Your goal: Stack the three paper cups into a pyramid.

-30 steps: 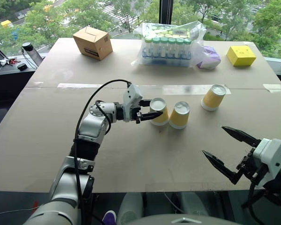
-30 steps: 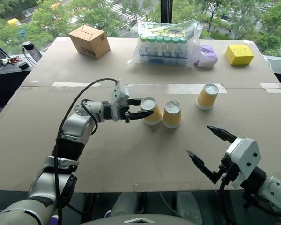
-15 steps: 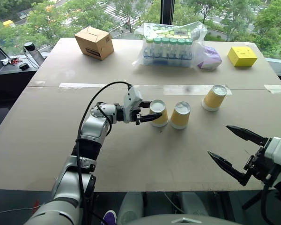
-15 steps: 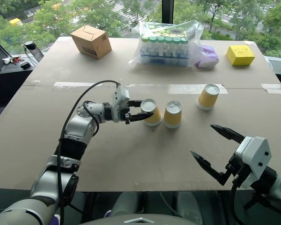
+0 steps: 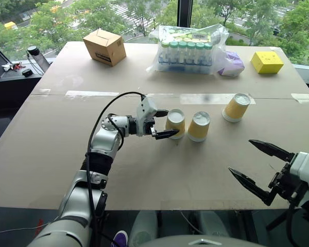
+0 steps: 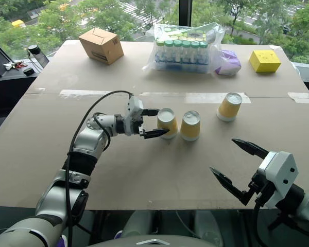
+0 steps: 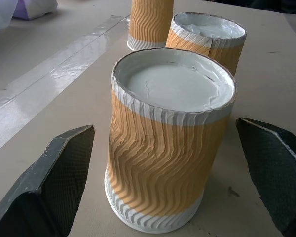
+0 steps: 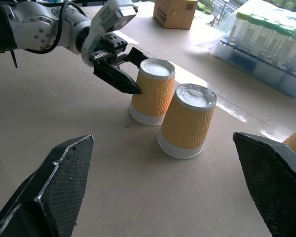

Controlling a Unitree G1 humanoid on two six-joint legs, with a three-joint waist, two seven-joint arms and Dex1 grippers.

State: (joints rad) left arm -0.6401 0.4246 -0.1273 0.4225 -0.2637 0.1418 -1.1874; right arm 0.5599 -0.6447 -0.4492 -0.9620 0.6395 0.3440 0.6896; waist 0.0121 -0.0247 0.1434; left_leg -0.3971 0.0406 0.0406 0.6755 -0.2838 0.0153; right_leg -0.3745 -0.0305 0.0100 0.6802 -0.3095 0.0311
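2 of the three paper cups [image 5: 198, 122] stand upside down on the table [image 5: 144, 170] side by side, the nearer one between the wide-spread fingers of our left gripper [image 5: 163, 124], apparently untouched. The 3rd stands well beyond. Our right gripper [image 5: 260, 168] hangs wide, empty. We should back the left straight out, brushing neither base cup.

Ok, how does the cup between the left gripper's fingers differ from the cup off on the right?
The near cup stands between the open fingers of the left gripper, right beside the middle cup; the far cup stands alone, with no gripper around it. The near cup sits upright, and so does the far cup. Both are upside down, yellow ribbed, white bottoms up.
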